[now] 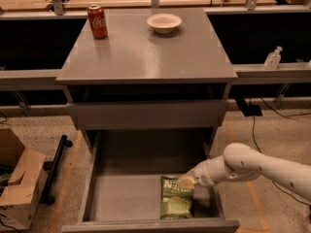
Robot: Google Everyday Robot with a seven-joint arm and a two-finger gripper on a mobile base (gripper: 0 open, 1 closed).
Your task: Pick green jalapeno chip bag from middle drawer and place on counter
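The green jalapeno chip bag [175, 200] lies flat on the floor of the open middle drawer [124, 198], near its front right corner, with the pale logo at its far end. My gripper [187, 181] reaches in from the right on the white arm [252, 165] and is raised above the bag's far right corner. The grey counter [146, 52] is the cabinet's top, above the drawer.
A red soda can [97, 21] and a white bowl [164, 22] stand at the back of the counter. The closed upper drawer front [146, 114] overhangs the drawer's rear. A cardboard box [19, 183] and a black bar [56, 166] lie on the floor at left. A clear bottle [273, 58] stands on the right ledge.
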